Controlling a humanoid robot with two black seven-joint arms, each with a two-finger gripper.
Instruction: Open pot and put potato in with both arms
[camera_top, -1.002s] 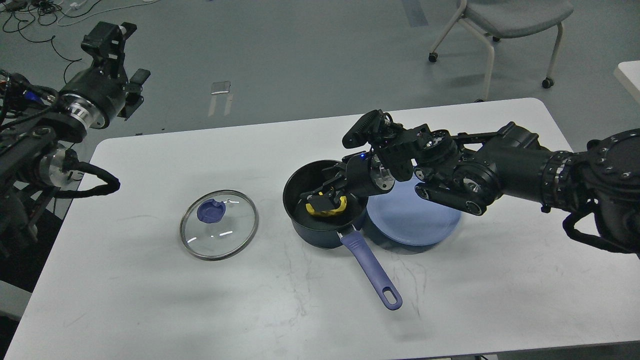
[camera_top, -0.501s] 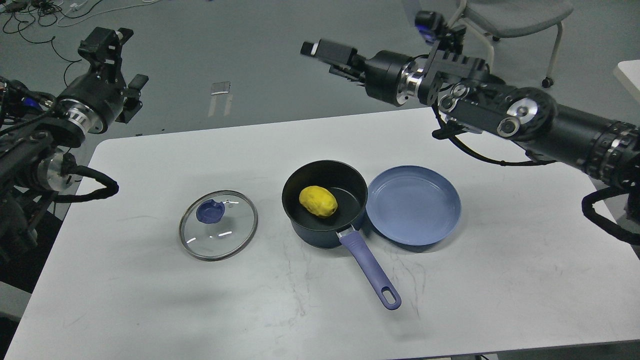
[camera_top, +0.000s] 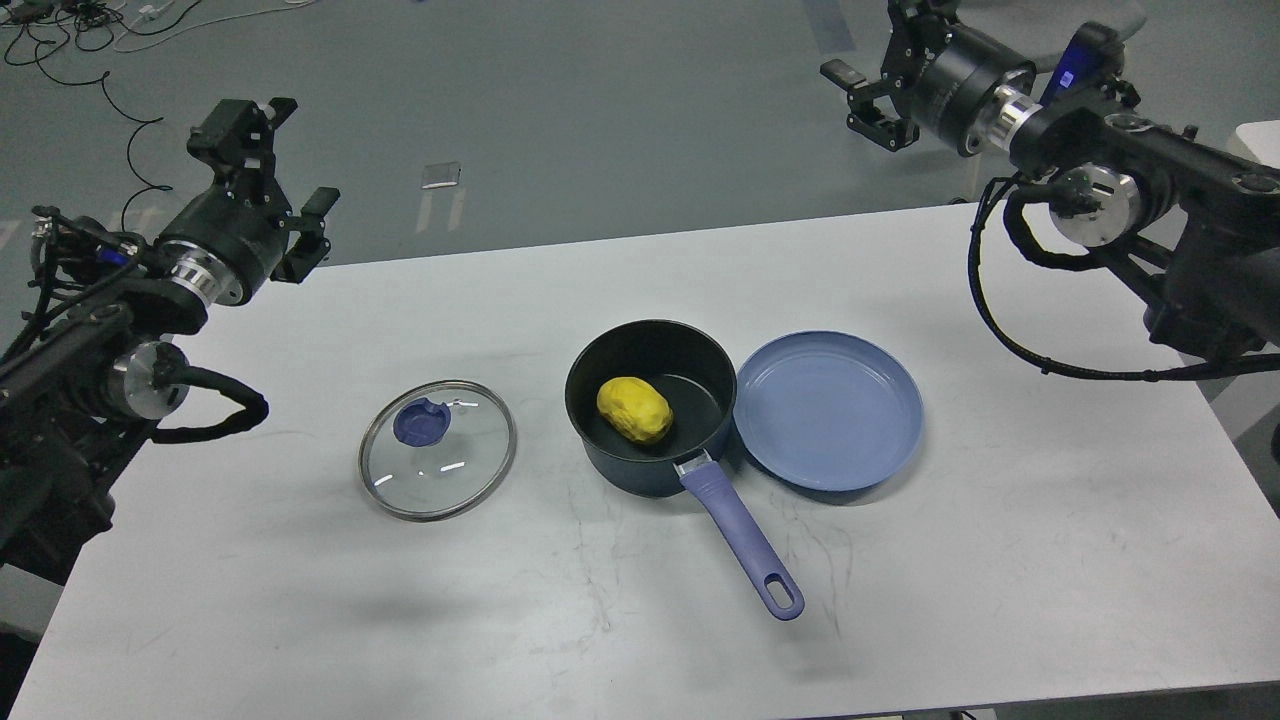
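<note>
Potato lay in the pot, lid set aside lower left; our left gripper and right gripper hung wide, empty.

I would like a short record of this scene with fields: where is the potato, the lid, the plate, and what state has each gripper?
potato: yellow potato lies inside the pot
pot: open, on the white table, purple handle toward the near edge
lid: glass lid flat on the table, left of the pot, apart from it
plate: blue plate empty, right of the pot, against it
left gripper: open, holds nothing, raised off the table's left far corner
right gripper: open, holds nothing, raised beyond the far edge
</note>
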